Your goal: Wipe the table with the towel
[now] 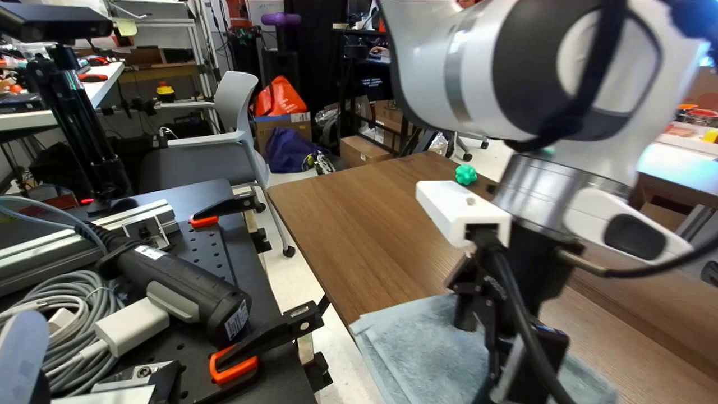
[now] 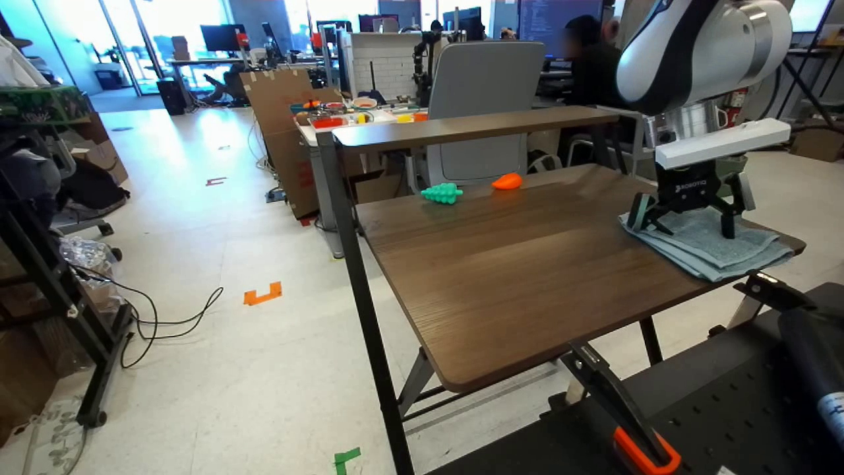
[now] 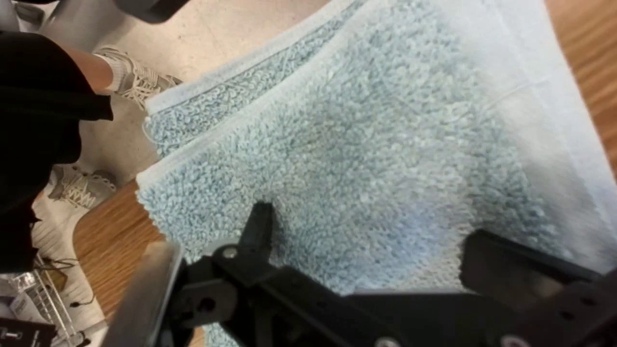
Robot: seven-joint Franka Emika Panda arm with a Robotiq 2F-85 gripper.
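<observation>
The table (image 2: pixel 514 284) has a brown wood-grain top; it also shows in an exterior view (image 1: pixel 359 235) and at the wrist view's left edge (image 3: pixel 111 246). The pale blue-grey towel (image 2: pixel 712 257) lies folded in layers at one corner of the table. It also shows in an exterior view (image 1: pixel 415 342) and fills most of the wrist view (image 3: pixel 337 144). My gripper (image 2: pixel 682 227) points down over the towel. In the wrist view its fingers (image 3: pixel 368 221) are spread wide, with flat towel between them. The fingertips are at or touching the towel's top; exact contact is hard to tell.
A green bumpy object (image 2: pixel 442 193) and an orange object (image 2: pixel 508 181) lie near the table's far edge, below a raised wooden shelf (image 2: pixel 475 125). A dark workbench (image 1: pixel 207 247) with clamps (image 1: pixel 263 342) stands close beside the table. A person's shoe (image 3: pixel 140 79) shows beyond the towel.
</observation>
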